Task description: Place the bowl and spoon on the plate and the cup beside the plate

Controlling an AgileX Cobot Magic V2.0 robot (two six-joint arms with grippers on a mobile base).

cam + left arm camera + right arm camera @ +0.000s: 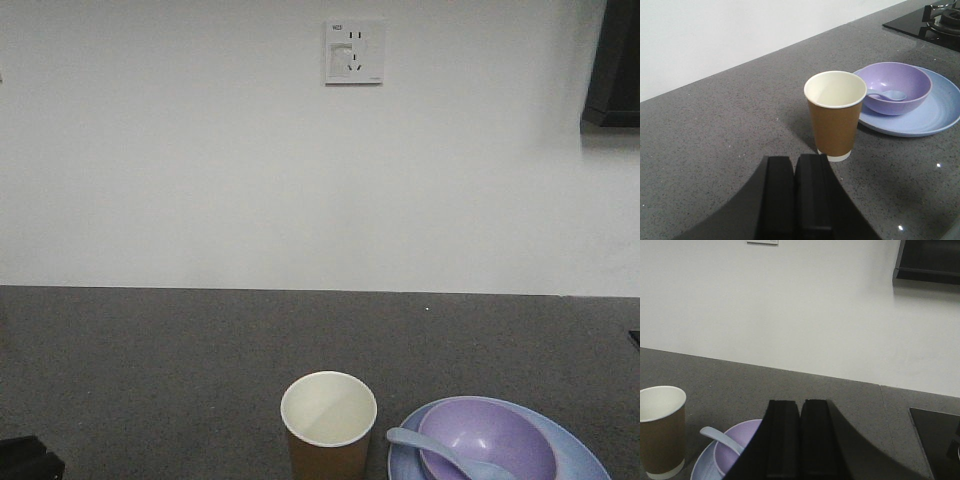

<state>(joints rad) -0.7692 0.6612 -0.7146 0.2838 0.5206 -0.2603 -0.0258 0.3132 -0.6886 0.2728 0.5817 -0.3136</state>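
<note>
The lavender bowl rests on the light-blue plate at the counter's near right. The pale blue spoon lies inside the bowl, its handle over the rim. Just left of the plate stands the brown paper cup, upright and empty. My left gripper is shut, empty, well above the counter, left of the cup. My right gripper is shut and empty, on the near side of the bowl.
A dark speckled counter runs back to a white wall with a socket. A black gas hob sits right of the plate. A dark cabinet hangs at the upper right.
</note>
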